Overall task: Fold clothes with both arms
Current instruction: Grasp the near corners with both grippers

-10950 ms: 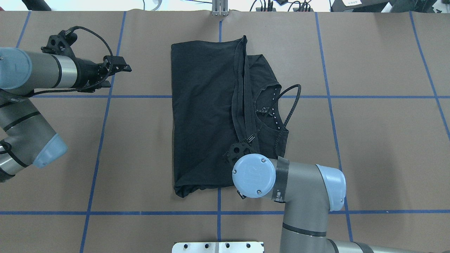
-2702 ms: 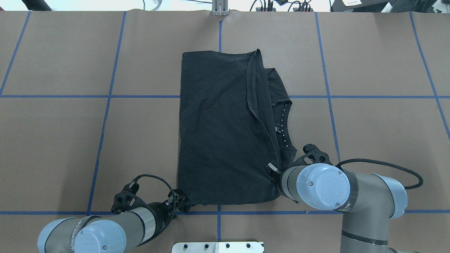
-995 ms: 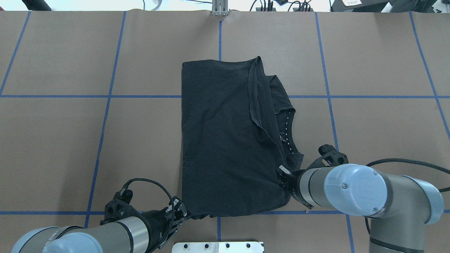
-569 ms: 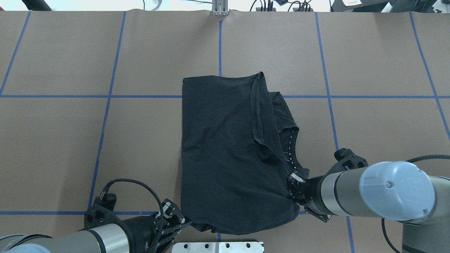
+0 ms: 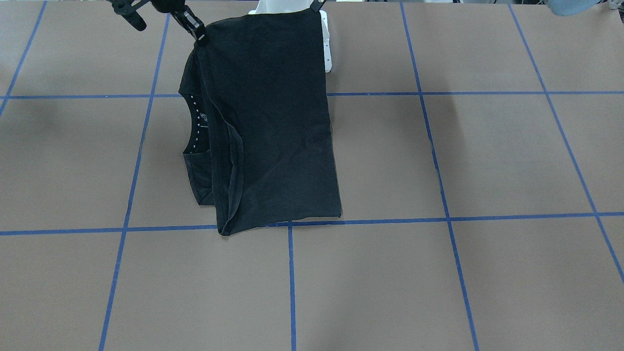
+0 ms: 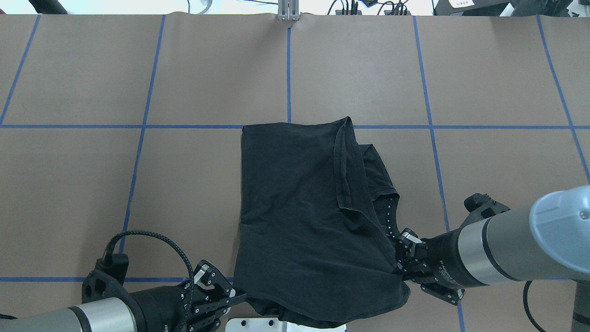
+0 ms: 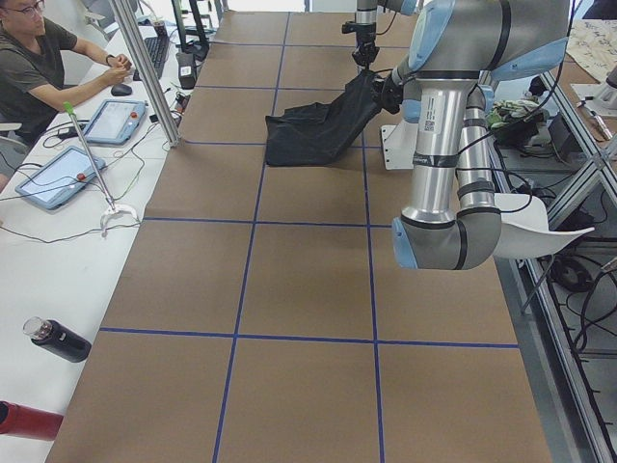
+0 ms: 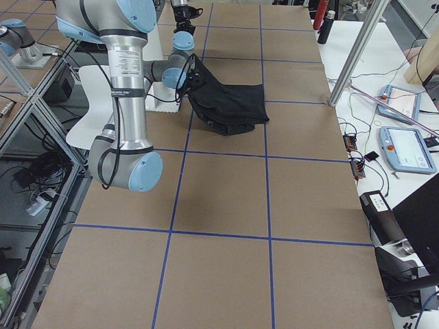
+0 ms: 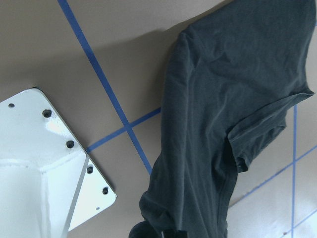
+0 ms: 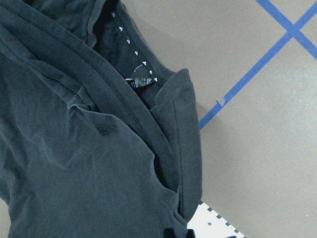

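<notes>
- Any writing I can read from here?
- Only a neck tag [image 10: 137, 81], too small for me.
- Count?
- One black T-shirt [image 6: 299, 221]. I see the left tool [image 6: 234, 295] clamped on its near left corner and the right tool [image 6: 400, 258] on its near right corner, with the far hem lying on the tabletop [image 6: 138, 184]

No full word or number can be read. The T-shirt [image 10: 74, 163] has a row of small white triangles inside its collar and a black neck label [image 10: 140, 81] whose white mark is too small to read. White lettering on the right arm [image 6: 507, 249] is blurred. A white sticker [image 7: 431, 114] on the left arm [image 7: 445, 164] is illegible.
</notes>
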{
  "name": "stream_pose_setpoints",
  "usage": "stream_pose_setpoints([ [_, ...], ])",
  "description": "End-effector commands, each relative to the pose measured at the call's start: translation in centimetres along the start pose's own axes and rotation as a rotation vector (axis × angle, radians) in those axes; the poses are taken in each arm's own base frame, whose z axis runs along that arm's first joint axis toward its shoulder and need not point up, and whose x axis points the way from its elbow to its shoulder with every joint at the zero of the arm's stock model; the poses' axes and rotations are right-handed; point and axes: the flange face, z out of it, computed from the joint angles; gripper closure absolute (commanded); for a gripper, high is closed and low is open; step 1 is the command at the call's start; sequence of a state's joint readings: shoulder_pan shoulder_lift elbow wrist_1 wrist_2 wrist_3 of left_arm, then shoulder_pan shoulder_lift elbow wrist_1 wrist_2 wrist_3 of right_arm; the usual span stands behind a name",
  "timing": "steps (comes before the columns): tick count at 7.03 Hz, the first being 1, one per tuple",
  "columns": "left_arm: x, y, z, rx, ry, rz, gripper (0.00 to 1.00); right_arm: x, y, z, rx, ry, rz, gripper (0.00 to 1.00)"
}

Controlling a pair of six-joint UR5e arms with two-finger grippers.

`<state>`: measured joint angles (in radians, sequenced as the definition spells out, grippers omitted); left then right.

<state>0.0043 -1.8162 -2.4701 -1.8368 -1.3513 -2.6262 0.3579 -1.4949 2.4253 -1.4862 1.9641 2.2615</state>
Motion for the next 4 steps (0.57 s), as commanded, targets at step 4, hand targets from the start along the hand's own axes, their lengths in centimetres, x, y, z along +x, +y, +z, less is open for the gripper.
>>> stream_pose_setpoints([
  [4,3.7,-1.2,2.1,0.073,0.061,0.097,1.00,-6.9,-3.9,3.3,0.050,-0.014,0.076,1.00],
])
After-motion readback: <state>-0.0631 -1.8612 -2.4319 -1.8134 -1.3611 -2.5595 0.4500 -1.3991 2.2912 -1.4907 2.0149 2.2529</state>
